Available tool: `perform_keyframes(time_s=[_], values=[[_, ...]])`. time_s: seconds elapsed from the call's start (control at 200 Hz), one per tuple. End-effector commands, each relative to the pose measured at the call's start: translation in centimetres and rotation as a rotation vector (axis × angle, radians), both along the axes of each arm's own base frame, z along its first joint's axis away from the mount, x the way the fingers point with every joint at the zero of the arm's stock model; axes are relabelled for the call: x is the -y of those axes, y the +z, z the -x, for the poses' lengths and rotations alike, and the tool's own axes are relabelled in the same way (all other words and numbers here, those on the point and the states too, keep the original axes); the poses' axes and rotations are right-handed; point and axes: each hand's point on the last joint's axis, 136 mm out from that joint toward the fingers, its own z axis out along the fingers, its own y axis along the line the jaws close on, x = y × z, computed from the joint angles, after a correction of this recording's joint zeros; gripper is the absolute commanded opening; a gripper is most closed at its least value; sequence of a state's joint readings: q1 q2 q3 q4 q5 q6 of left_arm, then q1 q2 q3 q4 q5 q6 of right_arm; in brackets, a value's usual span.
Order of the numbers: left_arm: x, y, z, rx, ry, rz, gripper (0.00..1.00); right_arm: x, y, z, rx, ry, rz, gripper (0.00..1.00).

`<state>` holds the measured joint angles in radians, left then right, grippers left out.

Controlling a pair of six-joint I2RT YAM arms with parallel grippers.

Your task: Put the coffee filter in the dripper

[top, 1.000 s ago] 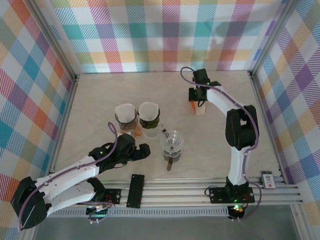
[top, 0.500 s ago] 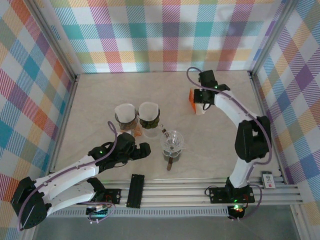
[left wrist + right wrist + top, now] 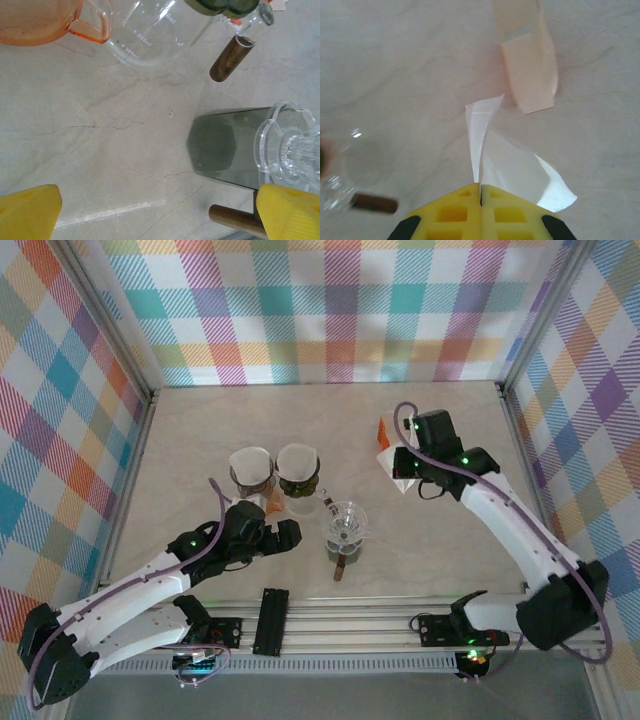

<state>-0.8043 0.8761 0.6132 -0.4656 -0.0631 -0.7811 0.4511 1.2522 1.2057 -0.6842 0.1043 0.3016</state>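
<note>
A white paper coffee filter [image 3: 520, 172] hangs pinched in my right gripper [image 3: 480, 187], which is shut on its folded edge. From above, the filter [image 3: 404, 478] and the right gripper [image 3: 408, 466] are well above the marble, right of centre. The clear glass dripper [image 3: 346, 524] stands on a dark base with a wooden handle, left of and nearer than the filter. The glass carafe is blurred at the left edge of the right wrist view. My left gripper [image 3: 287, 537] is open beside the dripper [image 3: 292, 150], fingertips [image 3: 30, 210] wide apart.
An orange filter pack [image 3: 384, 430] lies behind the right gripper, seen close as the pack [image 3: 527, 65]. Two dark round vessels with pale tops [image 3: 251, 468] [image 3: 297, 466] stand behind the left gripper. A glass carafe [image 3: 155, 30] and orange cup [image 3: 45, 20] are nearby.
My right arm has swung out to the right and drawn the gripper nearer, carrying the filter away from the orange pack. The left gripper has crept slightly forward.
</note>
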Motion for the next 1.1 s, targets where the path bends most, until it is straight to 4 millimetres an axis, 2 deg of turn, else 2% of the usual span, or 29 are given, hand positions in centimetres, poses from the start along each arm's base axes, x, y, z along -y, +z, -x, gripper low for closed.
perform_keyframes(time_s=[0.0,0.085,0.17,0.32,0.465,0.635,0.835,1.1], values=[[-0.7,1.5,-0.1,0.038,0.006,-0.021,1.0,-1.8,2.3,4.0,-0.016,0.134,-0.058,0.0],[-1.0,1.7,-0.1,0.038,0.019,-0.031,1.0,-2.3,4.4,6.3,0.001,0.197,-0.078,0.0],[-1.1,2.0,0.0,0.038,0.015,-0.035,1.0,-2.6,5.5,8.3,-0.012,0.241,-0.096,0.0],[-1.1,2.7,-0.1,0.05,0.01,-0.038,1.0,-3.5,5.9,11.3,-0.101,0.337,-0.1,0.0],[-1.4,3.5,0.0,0.07,0.014,-0.028,1.0,-4.0,5.9,13.5,-0.181,0.4,-0.052,0.0],[-1.4,3.3,0.0,0.075,0.019,-0.018,1.0,-4.5,5.4,14.4,-0.24,0.448,0.083,0.0],[-1.2,3.0,0.3,0.064,0.004,-0.009,1.0,-5.9,4.5,14.2,-0.286,0.486,0.182,0.0],[-1.3,3.3,0.7,0.086,-0.013,0.02,1.0,-8.9,3.6,14.1,-0.332,0.56,0.25,0.0]])
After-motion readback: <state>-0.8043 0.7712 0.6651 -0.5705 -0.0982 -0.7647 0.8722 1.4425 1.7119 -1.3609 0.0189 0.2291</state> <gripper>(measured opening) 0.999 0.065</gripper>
